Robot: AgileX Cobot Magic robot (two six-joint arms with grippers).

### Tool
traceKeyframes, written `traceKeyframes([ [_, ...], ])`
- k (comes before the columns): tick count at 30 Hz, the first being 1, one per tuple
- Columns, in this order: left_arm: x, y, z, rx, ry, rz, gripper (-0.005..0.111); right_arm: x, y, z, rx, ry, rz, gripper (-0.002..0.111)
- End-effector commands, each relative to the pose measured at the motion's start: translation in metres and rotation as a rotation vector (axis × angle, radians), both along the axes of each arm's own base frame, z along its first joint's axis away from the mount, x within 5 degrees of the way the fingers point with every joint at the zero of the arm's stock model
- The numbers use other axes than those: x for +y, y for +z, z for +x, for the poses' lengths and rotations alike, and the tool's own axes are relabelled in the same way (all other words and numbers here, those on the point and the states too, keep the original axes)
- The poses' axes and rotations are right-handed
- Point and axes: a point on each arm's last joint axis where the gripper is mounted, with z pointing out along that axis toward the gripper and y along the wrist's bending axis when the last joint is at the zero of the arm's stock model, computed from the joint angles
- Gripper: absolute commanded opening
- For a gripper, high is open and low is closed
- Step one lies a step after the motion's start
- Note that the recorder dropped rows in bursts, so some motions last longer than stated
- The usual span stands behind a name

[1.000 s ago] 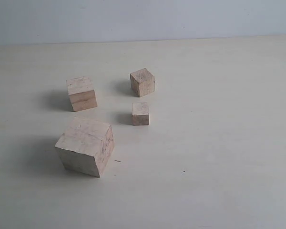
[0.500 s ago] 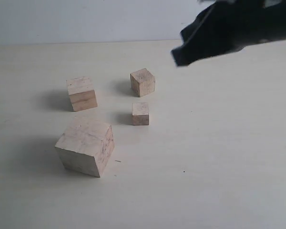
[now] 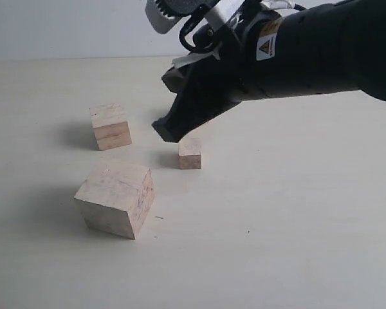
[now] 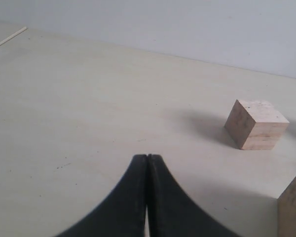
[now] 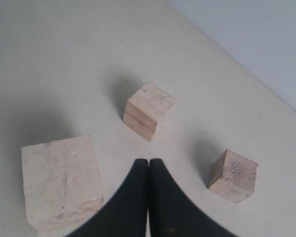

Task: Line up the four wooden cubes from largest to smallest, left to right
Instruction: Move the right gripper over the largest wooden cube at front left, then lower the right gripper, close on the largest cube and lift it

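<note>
Four pale wooden cubes stand on the table. The largest, whitish cube (image 3: pixel 114 198) (image 5: pixel 59 182) is nearest the front. Behind it stands the second cube (image 3: pixel 110 126) (image 5: pixel 149 110) (image 4: pixel 256 123). The smallest cube (image 3: pixel 190 154) sits mid-table. The third cube (image 5: pixel 233 176) is hidden behind my right arm in the exterior view. My right gripper (image 3: pixel 166 134) (image 5: pixel 148 161) is shut and empty, hovering just left of and above the smallest cube, between the cubes. My left gripper (image 4: pixel 147 156) is shut and empty, over bare table. It does not show in the exterior view.
The pale table (image 3: pixel 289 244) runs back to a light wall (image 3: pixel 64 26). My black right arm (image 3: pixel 309 51) reaches in from the upper right. A corner of the largest cube (image 4: pixel 293 207) shows at the edge of the left wrist view.
My right arm came in from the upper right and swept down and left over the cubes, covering the third cube. No cube has moved.
</note>
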Motion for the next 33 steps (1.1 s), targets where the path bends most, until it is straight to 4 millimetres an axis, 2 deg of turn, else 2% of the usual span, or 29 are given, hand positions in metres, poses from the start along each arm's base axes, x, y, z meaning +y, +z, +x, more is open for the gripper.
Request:
traceKeyframes([
  [1,0.000,0.001,0.000,-0.014,0.000,0.000,0.000,0.008,-0.007,0.005,0.004,-0.007,0.017,0.002],
  [2,0.000,0.001,0.000,-0.014,0.000,0.000,0.000,0.011,-0.012,0.005,0.014,-0.004,0.004,0.006],
  [4,0.000,0.001,0.000,-0.014,0.000,0.000,0.000,0.016,-0.027,0.007,0.060,-0.012,-0.025,0.026],
  [5,0.000,0.001,0.000,-0.014,0.000,0.000,0.000,0.019,-0.035,0.009,0.093,-0.023,-0.034,0.050],
  [6,0.000,0.001,0.000,-0.014,0.000,0.000,0.000,0.021,-0.039,0.010,0.109,-0.034,-0.028,0.066],
  [7,0.000,0.001,0.000,-0.014,0.000,0.000,0.000,0.024,-0.044,0.013,0.142,-0.064,0.002,0.097],
  [8,0.000,0.001,0.000,-0.014,0.000,0.000,0.000,0.026,-0.046,0.014,0.157,-0.082,0.023,0.104],
  [16,0.000,0.001,0.000,-0.014,0.000,0.000,0.000,0.036,-0.054,0.023,0.164,-0.128,0.078,0.104],
  [21,0.000,0.001,0.000,-0.014,0.000,0.000,0.000,0.051,-0.061,0.031,0.218,-0.110,0.022,0.104],
  [23,0.000,0.001,0.000,-0.014,0.000,0.000,0.000,0.058,-0.063,0.032,0.288,-0.106,-0.012,0.104],
  [26,0.000,0.001,0.000,-0.014,0.000,0.000,0.000,0.068,-0.055,0.030,0.383,-0.055,-0.055,0.104],
  [28,0.000,0.001,0.000,-0.014,0.000,0.000,0.000,0.075,-0.043,0.026,0.393,0.045,-0.080,0.104],
  [33,0.000,0.001,0.000,-0.014,0.000,0.000,0.000,0.084,-0.017,0.023,0.191,0.356,-0.168,0.104],
])
